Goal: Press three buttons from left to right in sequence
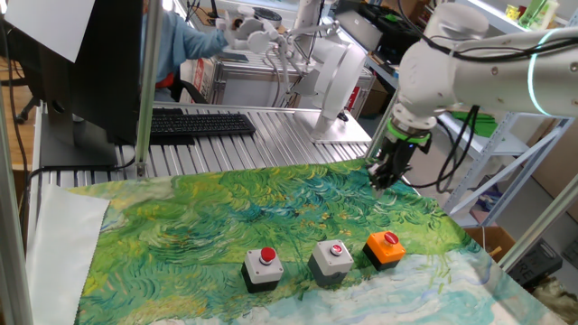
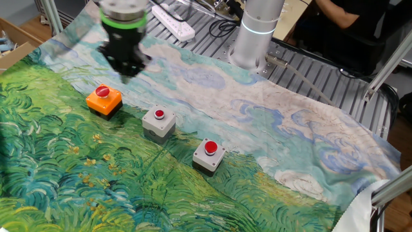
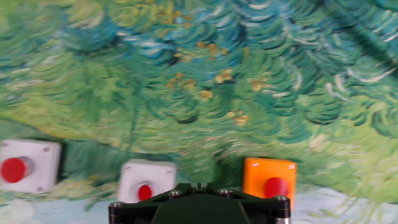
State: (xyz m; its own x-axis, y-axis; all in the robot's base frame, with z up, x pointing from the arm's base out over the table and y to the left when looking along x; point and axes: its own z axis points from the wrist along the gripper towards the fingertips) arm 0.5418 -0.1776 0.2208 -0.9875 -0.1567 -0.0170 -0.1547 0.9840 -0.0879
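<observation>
Three buttons with round red caps stand in a row on the painted cloth [image 1: 271, 208]. In one fixed view they are a grey button [image 1: 262, 267] on the left, a grey button [image 1: 331, 259] in the middle and an orange button [image 1: 386, 247] on the right. My gripper [image 1: 385, 175] hangs above the cloth, behind the orange button and apart from it. In the other fixed view the gripper [image 2: 131, 68] is above and behind the orange button [image 2: 104, 100]. The hand view shows all three: left grey [image 3: 25, 167], middle grey [image 3: 146, 182], orange [image 3: 269, 179]. The fingertips do not show clearly.
A black keyboard [image 1: 194, 125] and a monitor lie behind the cloth on the slatted table. The arm's white base [image 2: 256, 32] and a white power strip [image 2: 175, 24] stand at the back. A person sits beyond the table. The cloth's edge drops off near the orange button.
</observation>
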